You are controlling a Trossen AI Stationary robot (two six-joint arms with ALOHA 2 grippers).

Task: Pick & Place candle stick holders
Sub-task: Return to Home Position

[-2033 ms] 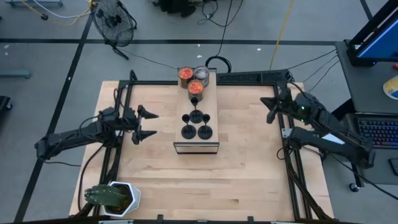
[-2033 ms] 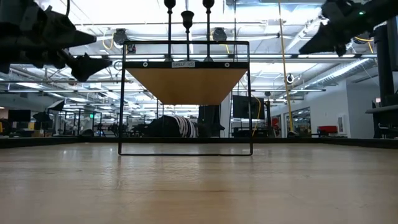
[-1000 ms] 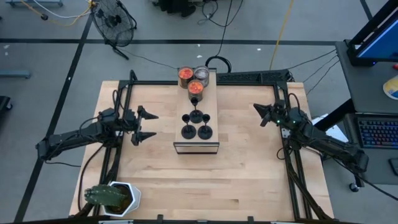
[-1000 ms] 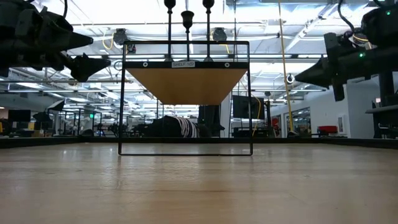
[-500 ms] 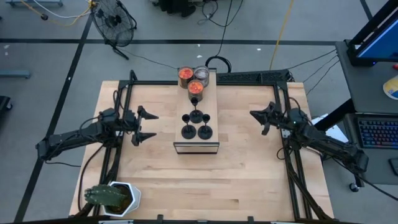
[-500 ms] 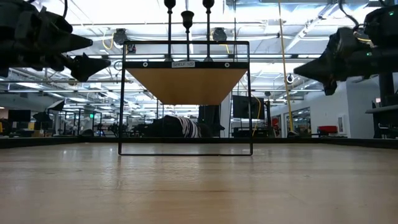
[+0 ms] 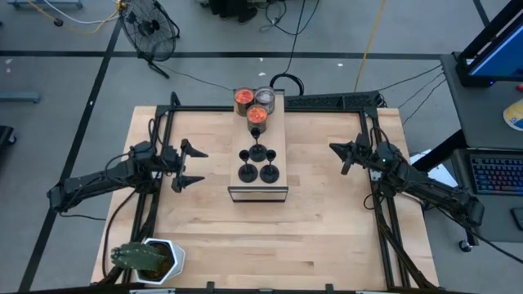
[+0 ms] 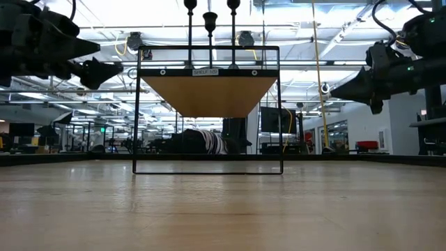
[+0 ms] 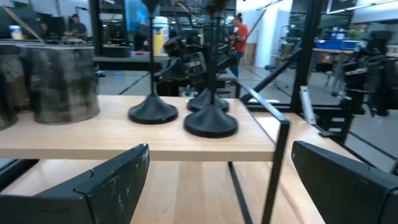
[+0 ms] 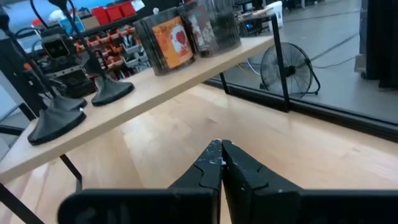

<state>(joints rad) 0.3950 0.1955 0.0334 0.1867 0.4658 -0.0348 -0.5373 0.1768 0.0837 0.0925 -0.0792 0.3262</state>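
Plainly, the three candle stick holders (image 7: 246, 172) stand in a tight cluster on the wooden shelf (image 7: 279, 139) at the middle of the table (image 7: 319, 237). Their round bases sit flat on the board and their thin stems are upright, so each long axis points straight up at the overhead camera. From the left gripper (image 7: 194, 165) they lie at 3 o'clock, and from the right gripper (image 7: 337, 157) at 9 o'clock; the left looks somewhat nearer. The left gripper's fingers are spread wide and hold nothing. The right gripper's fingers are pressed together, also empty. Both hang above the table, apart from the shelf. At 12 o'clock from the holders, on the same shelf, stand the jars (image 7: 258, 115). The shelf is raised on a thin black frame, so I judge that any reach must come in level at stem height. A potted plant (image 7: 147, 259) sits at the table's 7 o'clock corner, and a fan (image 7: 149, 33) stands on the floor beyond, at 11 o'clock.
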